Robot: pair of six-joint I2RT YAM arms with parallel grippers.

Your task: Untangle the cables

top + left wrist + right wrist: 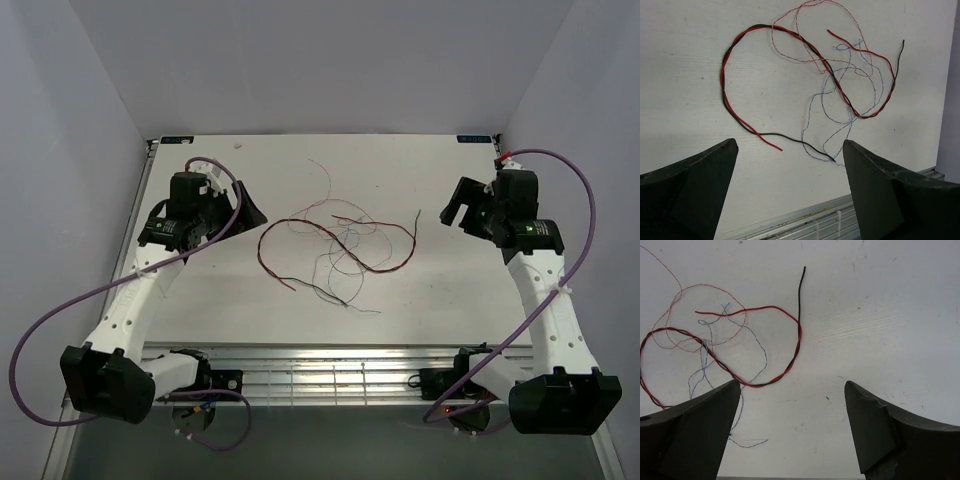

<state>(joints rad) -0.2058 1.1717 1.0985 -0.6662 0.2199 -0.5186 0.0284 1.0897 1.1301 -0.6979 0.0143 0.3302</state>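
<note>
Lying mid-table between the arms, the cables [340,245] stretch left to right, so you have a way in from either side. Your left gripper [789,150] is spread wide, the twisted loop just ahead of it. Your right gripper [792,387], also spread and holding nothing, faces the free tip of the black cable [800,295], probably the easier grab. Count one black and one red cable [755,308], twisted together, a pale red strand [785,54], and bluish-grey strands [811,107] too fine to number.
</note>
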